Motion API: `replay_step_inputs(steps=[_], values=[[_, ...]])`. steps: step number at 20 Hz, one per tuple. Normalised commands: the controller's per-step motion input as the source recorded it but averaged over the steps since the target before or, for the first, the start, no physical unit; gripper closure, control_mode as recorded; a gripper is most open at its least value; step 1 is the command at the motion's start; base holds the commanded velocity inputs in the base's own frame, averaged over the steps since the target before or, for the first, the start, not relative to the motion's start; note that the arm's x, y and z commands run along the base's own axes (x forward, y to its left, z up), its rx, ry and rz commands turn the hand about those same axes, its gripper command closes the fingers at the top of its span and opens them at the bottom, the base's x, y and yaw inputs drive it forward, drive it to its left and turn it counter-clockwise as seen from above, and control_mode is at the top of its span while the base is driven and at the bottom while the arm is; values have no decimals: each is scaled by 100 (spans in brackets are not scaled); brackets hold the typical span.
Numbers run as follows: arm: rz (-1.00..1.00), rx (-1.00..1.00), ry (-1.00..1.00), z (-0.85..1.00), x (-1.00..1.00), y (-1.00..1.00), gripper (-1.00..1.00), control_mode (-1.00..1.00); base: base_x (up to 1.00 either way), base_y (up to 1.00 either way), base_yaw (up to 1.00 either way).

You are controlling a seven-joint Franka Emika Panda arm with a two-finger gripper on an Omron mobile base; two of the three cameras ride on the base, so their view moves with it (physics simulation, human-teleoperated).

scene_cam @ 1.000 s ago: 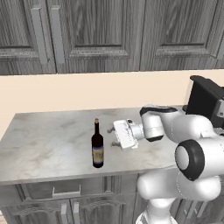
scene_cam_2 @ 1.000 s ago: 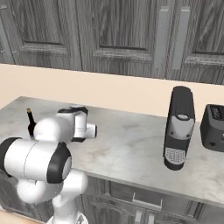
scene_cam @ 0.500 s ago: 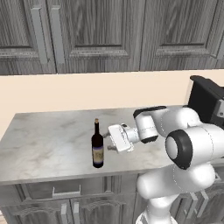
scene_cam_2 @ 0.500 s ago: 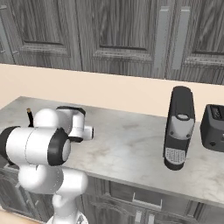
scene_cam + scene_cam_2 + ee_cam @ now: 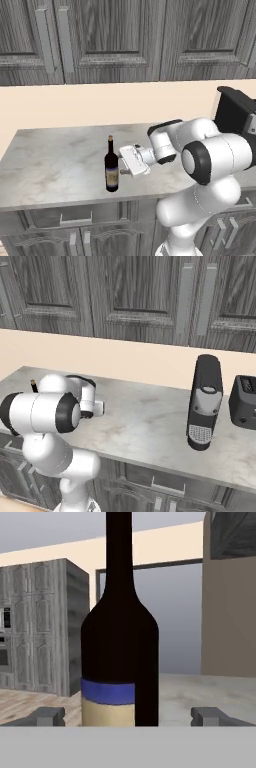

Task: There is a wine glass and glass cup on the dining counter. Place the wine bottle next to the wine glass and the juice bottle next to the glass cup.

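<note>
1. Wine bottle [image 5: 111,166] stands upright on the surface [image 5: 55,160], near its front edge, left of middle.
2. End effector [image 5: 121,166] sits level at bottle-body height, just right of the bottle, pointing at it.
3. Fingers [image 5: 49,716] are spread wide, one on each side of the bottle's label [image 5: 107,711]; no contact visible.
4. Coffee machine [image 5: 204,401] and toaster [image 5: 243,401] stand toward the right end of the surface, well apart from the bottle.
</note>
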Motion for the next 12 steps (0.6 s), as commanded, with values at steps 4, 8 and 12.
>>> replay_step_inputs(steps=[4,8,12], values=[[4,0,3,0,-2,0,-100,-100,0,0,0],[2,0,3,-3,0,7,-100,-100,0,0,0],[0,0,3,-1,9,3,-100,-100,0,0,0]])
